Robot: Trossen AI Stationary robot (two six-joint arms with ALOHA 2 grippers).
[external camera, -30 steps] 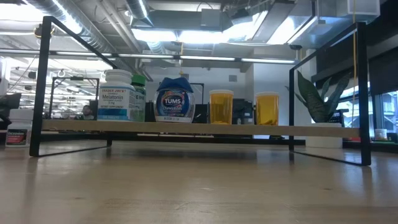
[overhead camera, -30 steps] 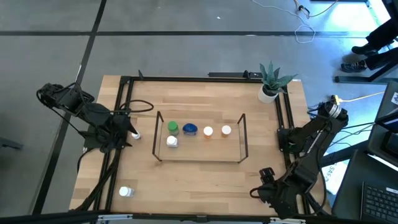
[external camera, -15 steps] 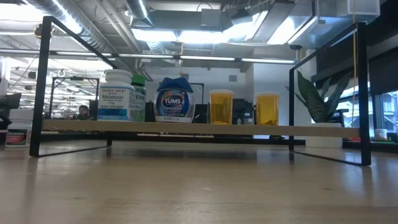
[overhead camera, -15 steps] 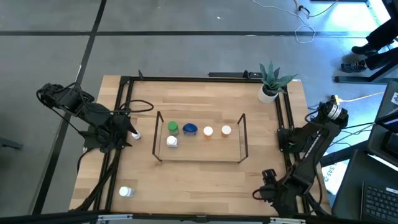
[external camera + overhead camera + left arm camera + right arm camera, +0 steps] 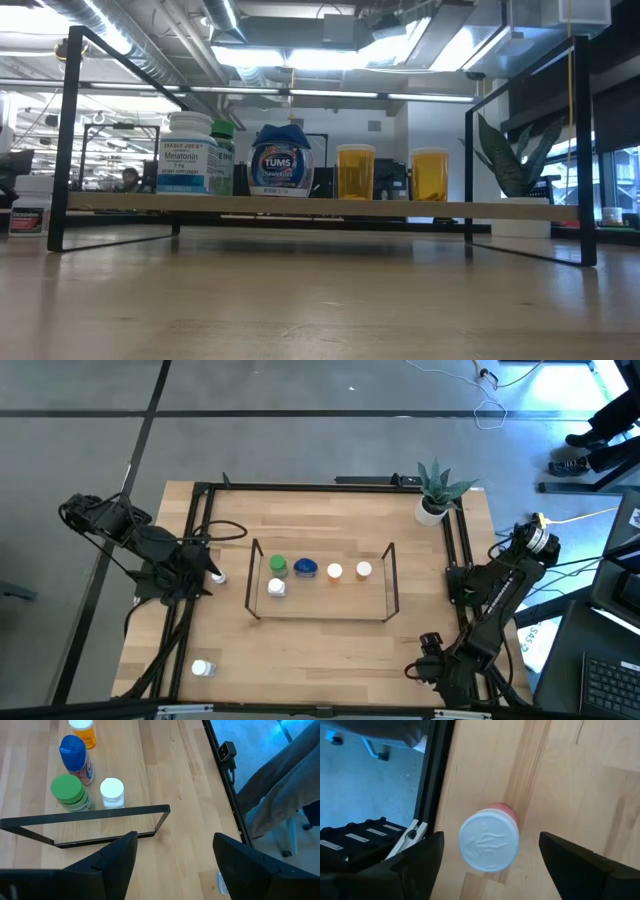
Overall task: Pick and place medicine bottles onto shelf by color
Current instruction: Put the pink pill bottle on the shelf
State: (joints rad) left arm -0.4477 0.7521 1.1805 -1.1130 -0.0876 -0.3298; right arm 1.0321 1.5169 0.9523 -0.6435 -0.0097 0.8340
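Five medicine bottles stand on the shelf (image 5: pixel 322 616): a green-capped bottle (image 5: pixel 277 566), a white-capped bottle (image 5: pixel 277 588) just in front of it, a blue-capped bottle (image 5: pixel 305 568) beside the green one, and two amber bottles with white caps (image 5: pixel 334 571) (image 5: pixel 363 570) farther along the same row. In the low view the white-capped one reads "Melatonin" (image 5: pixel 190 152), the blue one "TUMS" (image 5: pixel 279 163), and the two amber ones (image 5: pixel 355 172) (image 5: pixel 429 174) stand side by side, apart from each other.

A sixth bottle with a white cap (image 5: pixel 203 669) lies on the table (image 5: pixel 320 650) near its front left corner, well apart from the shelf. A seventh, a white-capped bottle with a pink-red body (image 5: pixel 489 839), stands upright on the wood close to the table's black edge frame (image 5: pixel 435 780); it sits between the fingers of the right gripper (image 5: pixel 490 855), which is spread wide and touches nothing. In the high view that gripper (image 5: pixel 428 657) is at the front right corner.

The left gripper (image 5: pixel 171 855) is also released and empty, at the table's left edge (image 5: pixel 205 573), facing the shelf's end.

One potted plant (image 5: pixel 437 490) stands at the rear right corner.
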